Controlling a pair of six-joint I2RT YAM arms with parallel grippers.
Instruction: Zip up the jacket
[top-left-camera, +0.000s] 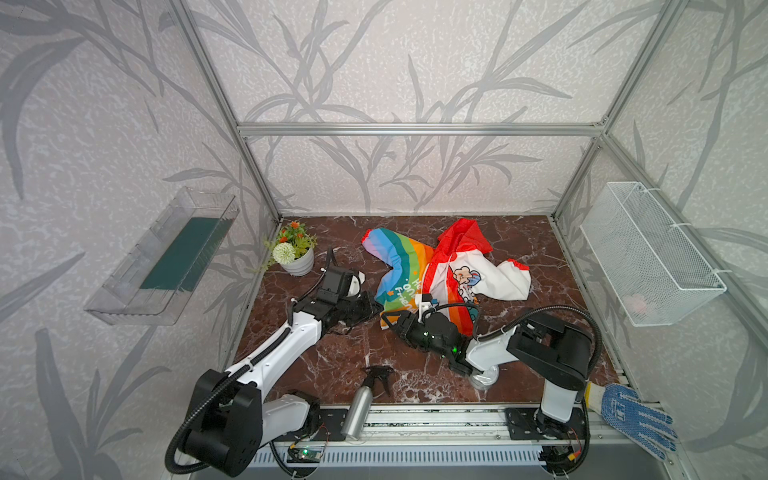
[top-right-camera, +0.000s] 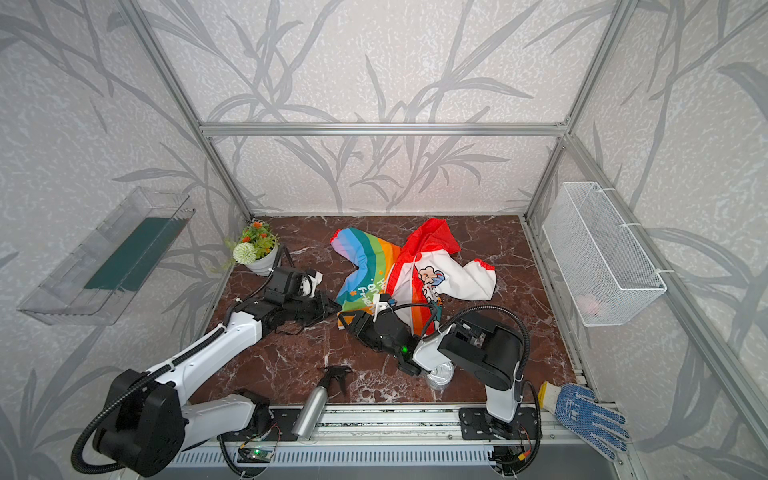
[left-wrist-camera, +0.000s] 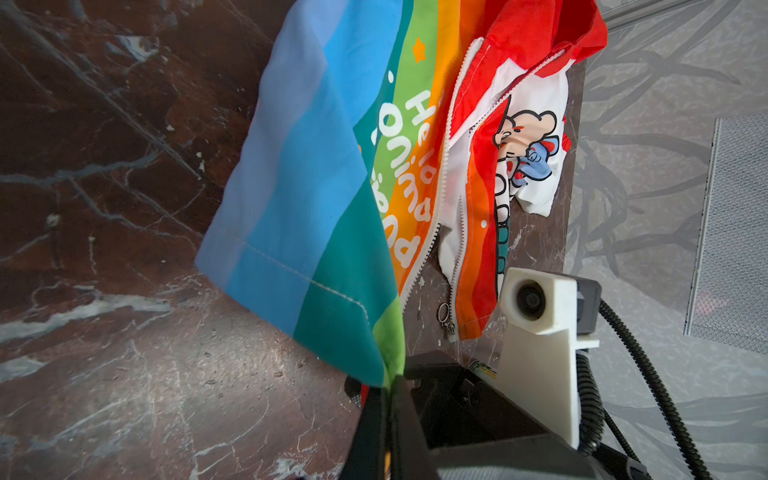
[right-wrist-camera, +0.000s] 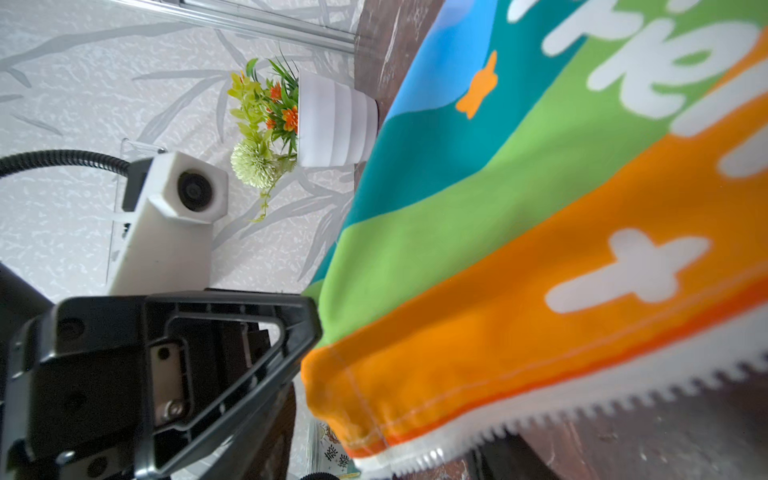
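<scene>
Left claw | clamped on jacket hem; fabric fans out beyond

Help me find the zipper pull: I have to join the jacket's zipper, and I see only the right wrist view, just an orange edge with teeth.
Observer: The zipper pull, a small ring, lies on the table at the bottom end of the other row of teeth, beside the red-striped front panel.
Operator: Are the two rows joined anywhere?
Observer: No. In the left wrist view they run apart as far as the red hood, with white lining between them.
Operator: Is the hem held? I can't see the pinch.
Observer: Yes. The left gripper is shut on the jacket at its green hem corner.
</scene>
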